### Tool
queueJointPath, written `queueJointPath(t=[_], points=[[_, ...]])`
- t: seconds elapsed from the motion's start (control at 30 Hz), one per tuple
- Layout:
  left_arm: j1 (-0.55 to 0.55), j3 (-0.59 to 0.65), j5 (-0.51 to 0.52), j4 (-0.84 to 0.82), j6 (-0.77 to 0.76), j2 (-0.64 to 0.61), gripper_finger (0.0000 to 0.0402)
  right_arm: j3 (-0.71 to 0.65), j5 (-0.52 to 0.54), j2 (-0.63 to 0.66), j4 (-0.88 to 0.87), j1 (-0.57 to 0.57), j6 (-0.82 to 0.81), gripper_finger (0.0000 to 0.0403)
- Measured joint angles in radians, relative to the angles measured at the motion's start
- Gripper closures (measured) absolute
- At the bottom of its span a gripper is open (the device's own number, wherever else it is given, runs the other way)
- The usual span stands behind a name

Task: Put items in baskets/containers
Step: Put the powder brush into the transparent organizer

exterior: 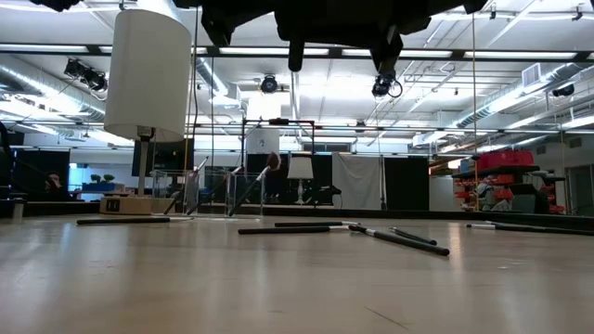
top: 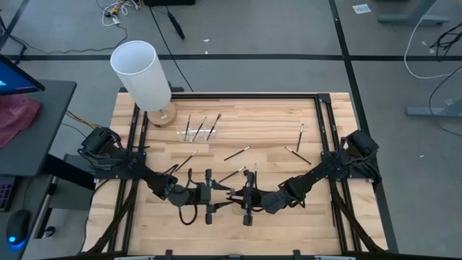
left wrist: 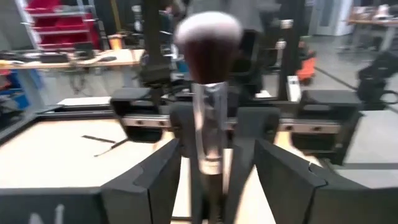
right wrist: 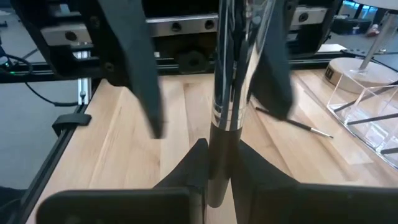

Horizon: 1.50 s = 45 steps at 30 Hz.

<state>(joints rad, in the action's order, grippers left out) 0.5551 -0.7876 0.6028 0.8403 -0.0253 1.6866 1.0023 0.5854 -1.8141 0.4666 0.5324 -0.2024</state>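
Note:
A makeup brush (left wrist: 208,118), with a fluffy dark head, silver ferrule and dark handle, hangs in the air between my two grippers over the table's near middle (top: 231,196). My right gripper (right wrist: 217,180) is shut on its handle. My left gripper (left wrist: 211,180) is open, a finger on either side of the brush's handle and lower ferrule, and a gap on both sides. The clear holder (top: 201,131) stands near the far edge with three brushes leaning in it. Several more brushes (top: 237,153) lie flat on the wood. My right gripper pinches the brush's dark handle (right wrist: 217,158), just behind the silver ferrule, between its two fingers. The brush stands across the fingers, head end up. It is lifted clear of the table and about upright.
A tall white cylinder on a round wooden base (top: 142,72) stands at the far left corner beside the holder. Loose brushes lie at the right (top: 298,154) and near the middle (top: 186,160). Black rails (top: 328,130) border the wooden top.

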Motion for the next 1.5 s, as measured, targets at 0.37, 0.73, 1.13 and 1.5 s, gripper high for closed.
queueJointPath(t=[0.37, 0.73, 1.13, 1.5], points=[[-0.027, -0.061, -0.086, -0.009, -0.011, 0.0, 0.0278, 0.0, -0.029, 0.0, -0.007, -0.005, 0.002, 0.0369], [-0.012, -0.061, -0.051, -0.055, -0.014, 0.0, 0.0348, 0.0, -0.03, -0.001, -0.031, -0.005, 0.008, 0.0351], [0.039, -0.066, 0.337, -0.348, -0.013, -0.174, 0.0349, 0.0, 0.038, -0.001, -0.236, -0.006, -0.097, 0.0226], [-0.156, -0.066, 0.333, -0.502, 0.116, -0.369, 0.0349, 0.0, 0.036, -0.001, -0.193, -0.015, -0.097, 0.0218]])
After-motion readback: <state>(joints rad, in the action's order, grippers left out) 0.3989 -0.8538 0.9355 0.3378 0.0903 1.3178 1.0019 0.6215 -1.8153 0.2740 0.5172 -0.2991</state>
